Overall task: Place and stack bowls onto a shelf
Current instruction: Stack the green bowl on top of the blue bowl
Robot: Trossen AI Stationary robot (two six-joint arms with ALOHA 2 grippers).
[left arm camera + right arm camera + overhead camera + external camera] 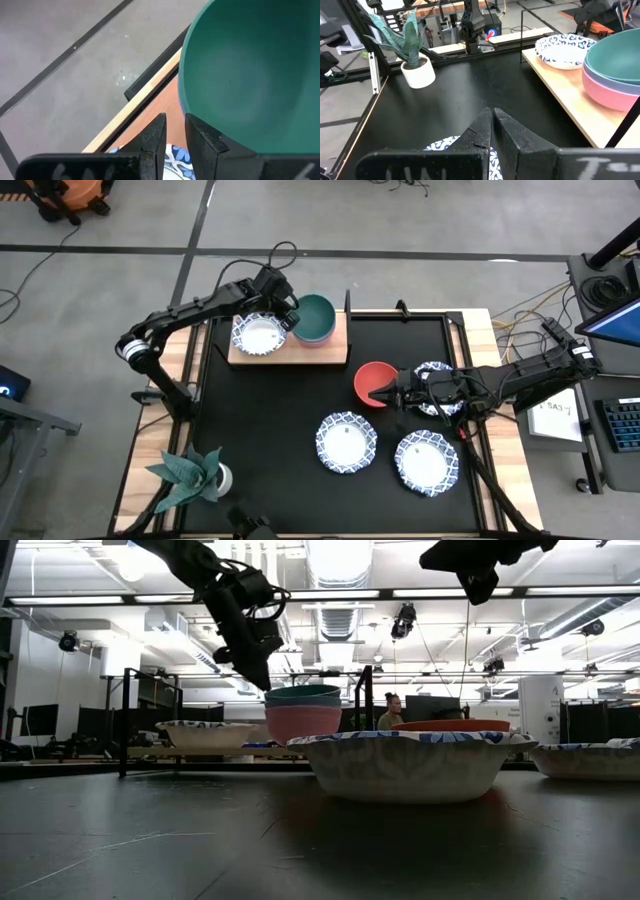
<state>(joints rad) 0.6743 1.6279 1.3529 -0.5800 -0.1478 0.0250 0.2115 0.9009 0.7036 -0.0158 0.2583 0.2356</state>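
On the wooden shelf [335,352] at the back left, a green bowl [318,315] sits nested in a blue and a pink bowl [615,97]. A white blue-rimmed bowl [258,335] stands beside them. My left gripper [288,318] hovers above the shelf between these two, pointing down, beside the green bowl's rim [186,95]. Its fingers are a narrow gap apart and hold nothing. My right gripper [383,396] is shut and empty. It is raised high over the mat near the red bowl [372,383].
Three more blue-rimmed bowls rest on the black mat: two near the front [347,442] [427,462] and one under my right arm [437,372]. A potted plant [195,472] stands at the front left corner. Thin black posts [348,302] rise at the shelf's right end.
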